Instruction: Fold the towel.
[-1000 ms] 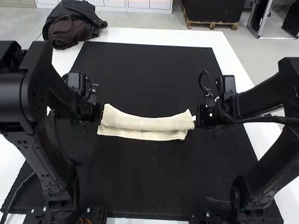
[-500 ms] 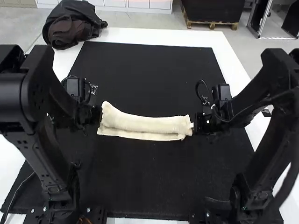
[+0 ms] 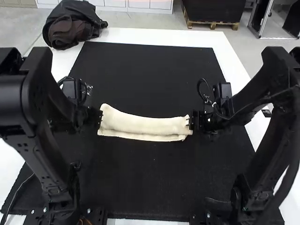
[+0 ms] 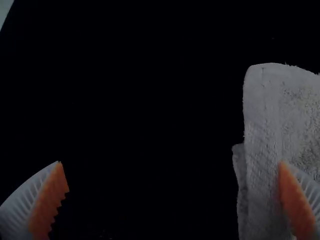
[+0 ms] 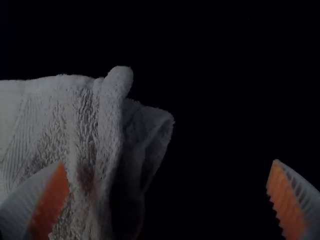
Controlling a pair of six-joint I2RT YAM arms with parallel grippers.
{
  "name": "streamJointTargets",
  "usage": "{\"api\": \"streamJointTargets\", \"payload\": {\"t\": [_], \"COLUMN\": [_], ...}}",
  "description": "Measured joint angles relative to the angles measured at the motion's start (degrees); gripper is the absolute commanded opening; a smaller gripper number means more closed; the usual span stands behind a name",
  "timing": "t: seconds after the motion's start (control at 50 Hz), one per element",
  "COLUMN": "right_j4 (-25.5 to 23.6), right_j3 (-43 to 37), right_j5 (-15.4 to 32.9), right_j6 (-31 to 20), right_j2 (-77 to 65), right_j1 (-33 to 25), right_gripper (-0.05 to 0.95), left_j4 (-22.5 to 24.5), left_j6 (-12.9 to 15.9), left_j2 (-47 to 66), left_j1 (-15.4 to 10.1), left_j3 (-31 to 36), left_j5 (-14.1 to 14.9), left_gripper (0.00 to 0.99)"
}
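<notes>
A cream towel lies folded into a narrow strip across the black mat, its near edge showing as a lower layer. At its left end is my left gripper; at its right end, my right gripper. The left wrist view has my left gripper open, one finger against the side of the towel. In the right wrist view my right gripper stands open, with one finger over the end of the towel, where the layers curl loosely.
The black mat covers most of the white table. A dark bag or garment lies at the table's far left corner. Both arms' links rise beside the mat at left and right.
My right gripper has shifted slightly down, now overlapping the towel's right end, which looks more tucked in. The left gripper has moved only slightly.
</notes>
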Motion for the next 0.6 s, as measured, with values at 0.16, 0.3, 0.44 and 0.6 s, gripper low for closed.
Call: {"api": "streamJointTargets", "payload": {"t": [0.16, 0.3, 0.44, 0.6], "right_j4": [-0.17, -0.13, -0.17, -0.09], "right_j3": [1.49, 2.08, 2.08, 2.08], "right_j5": [0.0, 0.02, 0.02, 0.07], "right_j6": [0.02, 0.04, 0.17, 0.52], "right_j2": [-0.02, -0.02, -0.02, 0.11], "right_j1": [0.0, 0.44, 2.32, 4.66], "right_gripper": [0.91, 0.91, 0.91, 0.91], "left_j4": [-0.35, -2.82, -3.8, -2.95], "left_j6": [-1.29, -1.79, -1.77, -1.79], "left_j2": [-2.71, -4.35, -4.42, -4.39], "left_j1": [1.79, 2.84, 2.84, 2.84], "left_j3": [0.02, 0.07, 0.07, 0.07], "left_j5": [0.52, 2.1, 3.5, 4.13], "left_gripper": [0.97, 0.97, 0.97, 0.97]}}
